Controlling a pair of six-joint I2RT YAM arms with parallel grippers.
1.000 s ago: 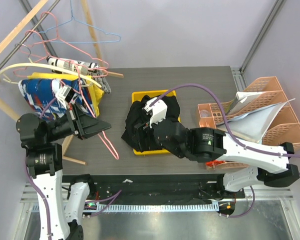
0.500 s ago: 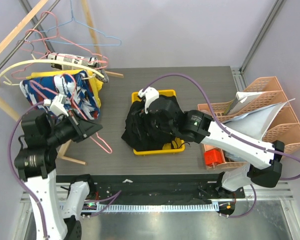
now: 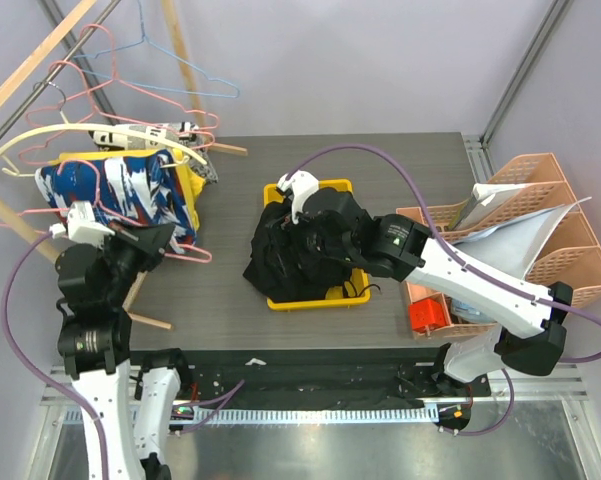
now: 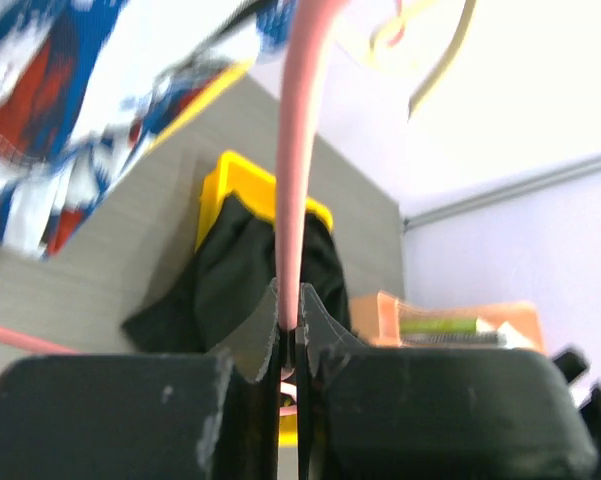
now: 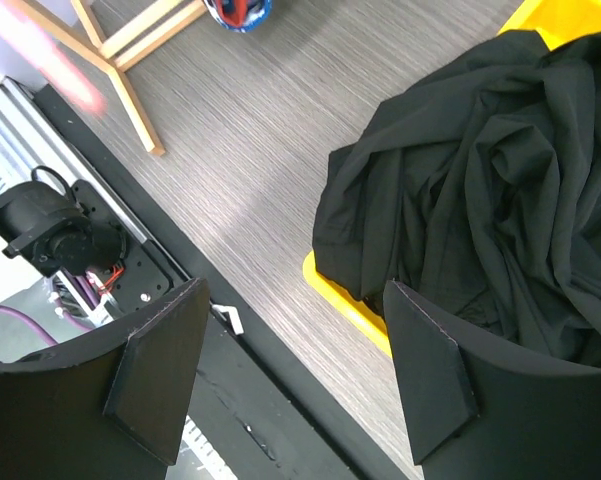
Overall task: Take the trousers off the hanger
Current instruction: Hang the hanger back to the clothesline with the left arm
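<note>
Left tool (image 4: 290, 322): is pinching its jaws tight on the thin wire of the pink hanger (image 4: 298, 150), which is running up from between the fingers.
Left tool's place: is holding at the left edge of the counter (image 3: 230, 200), just beside the patterned garment (image 3: 120, 190).
Right tool (image 5: 295, 370): is hovering over the trousers (image 5: 480, 200) with its fingers spread wide, gripping nothing.
Trousers: are lying as a crumpled black heap in the yellow tray (image 3: 305, 302) at the middle of the counter, with one fold spilling over the tray's left rim onto the counter.
Trousers and hanger: are sitting well apart, the cloth touching no part of the pink wire.
Patterned garment: is hanging in blue, white and red at the far left, among other wire hangers.
Orange file racks (image 3: 540, 230): are standing at the right edge, holding papers.
</note>
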